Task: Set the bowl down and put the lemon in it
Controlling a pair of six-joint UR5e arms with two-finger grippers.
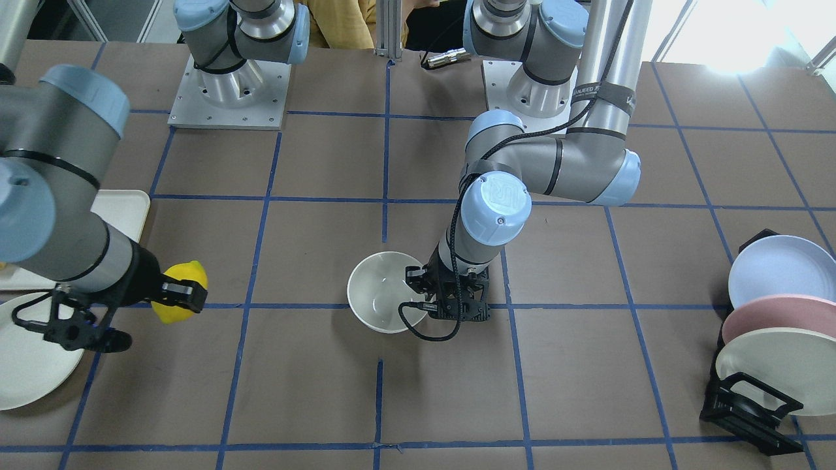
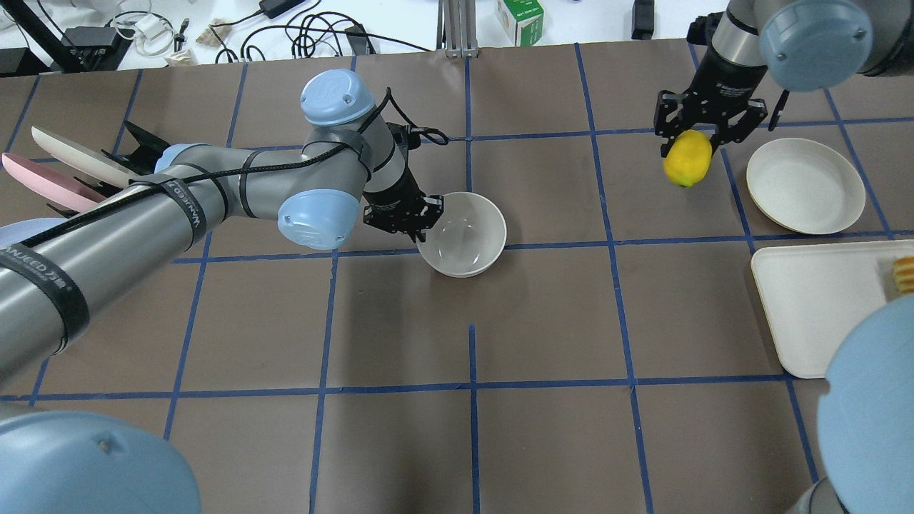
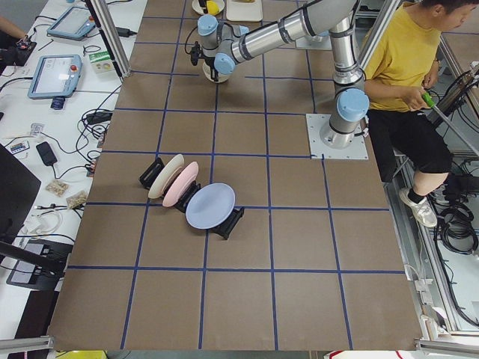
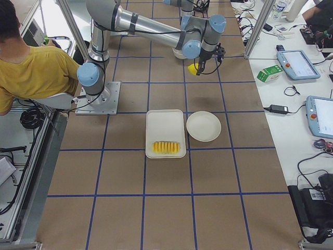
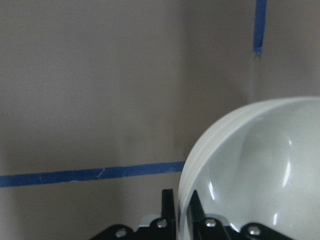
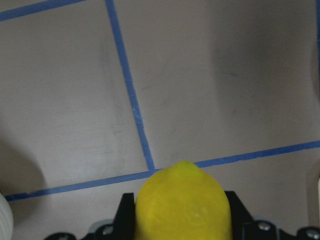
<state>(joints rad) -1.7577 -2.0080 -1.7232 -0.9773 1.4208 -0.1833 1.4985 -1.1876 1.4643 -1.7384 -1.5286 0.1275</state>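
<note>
The off-white bowl (image 2: 468,235) sits low at the table's middle, also in the front view (image 1: 382,297). My left gripper (image 2: 427,214) is shut on its rim, one finger inside and one outside, as the left wrist view (image 5: 182,202) shows against the bowl (image 5: 260,170). My right gripper (image 2: 690,146) is shut on the yellow lemon (image 2: 687,160) and holds it above the table, well to the right of the bowl. The lemon also shows in the front view (image 1: 177,294) and fills the bottom of the right wrist view (image 6: 184,205), tip forward.
A cream plate (image 2: 803,185) lies just right of the lemon. A cream tray (image 2: 814,307) with a ridged golden bread roll lies nearer the robot. A rack of plates (image 1: 777,339) stands on the robot's far left. A person (image 3: 404,67) sits beside the base.
</note>
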